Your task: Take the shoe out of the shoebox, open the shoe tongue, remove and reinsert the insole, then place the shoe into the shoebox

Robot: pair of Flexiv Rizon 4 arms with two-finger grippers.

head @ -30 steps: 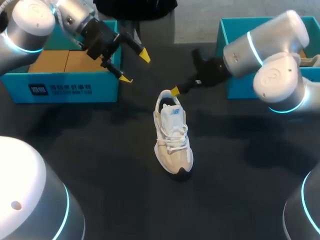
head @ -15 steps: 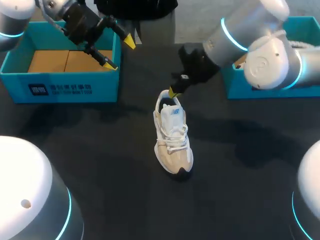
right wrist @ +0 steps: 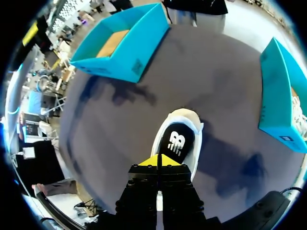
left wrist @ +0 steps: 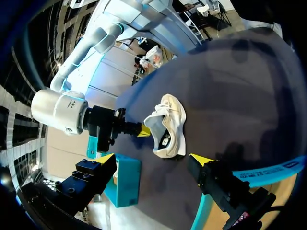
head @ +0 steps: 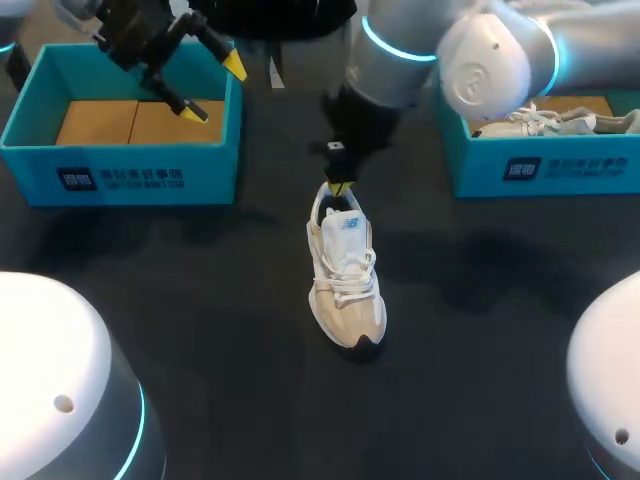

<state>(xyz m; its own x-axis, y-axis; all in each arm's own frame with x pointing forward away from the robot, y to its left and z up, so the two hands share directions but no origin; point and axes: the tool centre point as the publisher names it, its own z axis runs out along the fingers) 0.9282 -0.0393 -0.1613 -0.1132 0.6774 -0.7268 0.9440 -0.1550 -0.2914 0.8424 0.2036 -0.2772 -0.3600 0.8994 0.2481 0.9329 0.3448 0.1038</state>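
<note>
A white and beige shoe (head: 346,272) lies on the dark table, toe toward the front edge, laces tied. Its opening shows a dark insole (right wrist: 176,143) with a white logo. My right gripper (head: 340,188) points down at the heel rim, its fingers shut with nothing between them; in the right wrist view the joined yellow tips (right wrist: 158,160) sit just above the shoe's (right wrist: 184,125) opening. Whether they touch the heel I cannot tell. My left gripper (head: 214,88) hangs open over the left shoebox (head: 120,178), well away from the shoe (left wrist: 168,125).
The left shoebox holds brown cardboard (head: 135,122). A second teal shoebox (head: 545,172) at the right holds another pale shoe (head: 545,120). My right arm (head: 450,50) spans the back of the table. Bare tabletop lies around and in front of the shoe.
My right arm swung in from the right and now points steeply down at the heel. My left gripper drew back and left, further over the left shoebox. The shoe stayed put.
</note>
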